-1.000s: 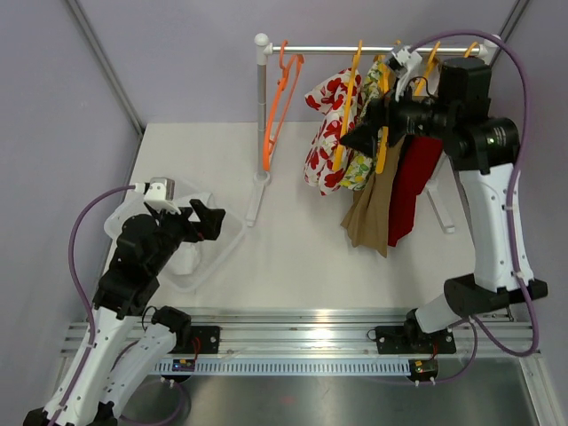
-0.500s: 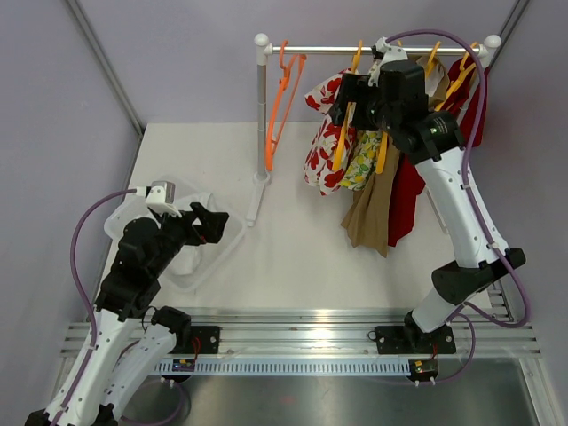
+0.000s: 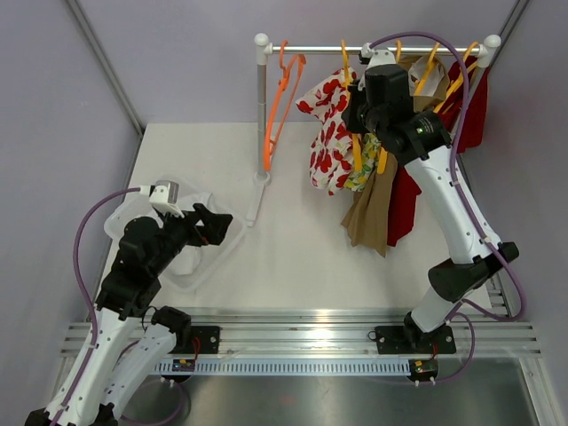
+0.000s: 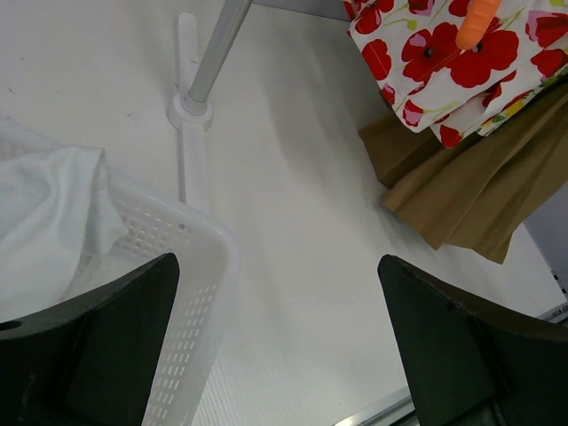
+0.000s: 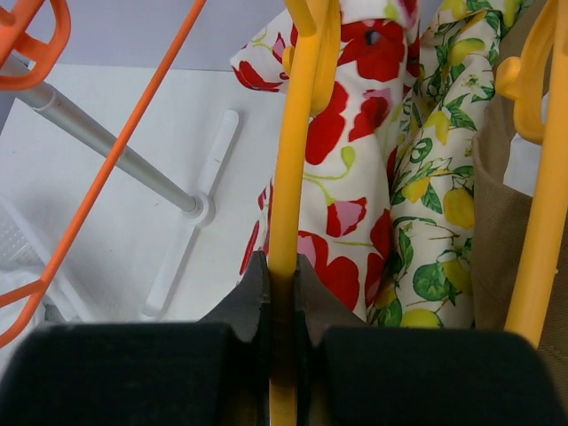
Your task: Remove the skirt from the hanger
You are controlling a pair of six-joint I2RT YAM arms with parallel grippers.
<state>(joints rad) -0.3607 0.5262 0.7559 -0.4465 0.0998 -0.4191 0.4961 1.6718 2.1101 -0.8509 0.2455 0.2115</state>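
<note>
Top external view, contents as found:

1. Worktop (image 3: 302, 257): white, both arm bases at its 6 o'clock edge.
2. Rail (image 3: 302, 50): runs along the 12 o'clock edge, carried at its 9 o'clock end by a post (image 3: 261, 98) whose foot stands on the worktop.
3. Orange hanger (image 3: 282, 102): bare, hooked on the rail just beside the post.
4. Skirt (image 3: 330, 142): white with red poppies. It hangs from a yellow hanger (image 3: 345, 62) on the rail, at 3 o'clock of the orange hanger, clear of the worktop.
5. Lemon cloth (image 3: 364, 169): touches the skirt at the skirt's 3 o'clock side.
6. Brown cloth (image 3: 368, 217) and red cloth (image 3: 404, 204): hang lower, further toward 3 o'clock.
7. Right arm (image 3: 453, 200): rises from 5 o'clock up to the rail. The right jaws are pressed together on the yellow hanger (right wrist view: its bar runs straight up from between them, with the skirt draped just at 3 o'clock of the bar).
8. Basket (image 3: 226, 240): white mesh, at 8 o'clock on the worktop, with a white cloth (image 3: 186, 257) inside.
9. Left arm (image 3: 133, 266): bent over the basket. The left jaws are spread wide with nothing between them, above the basket's 3 o'clock rim (left wrist view).
</note>
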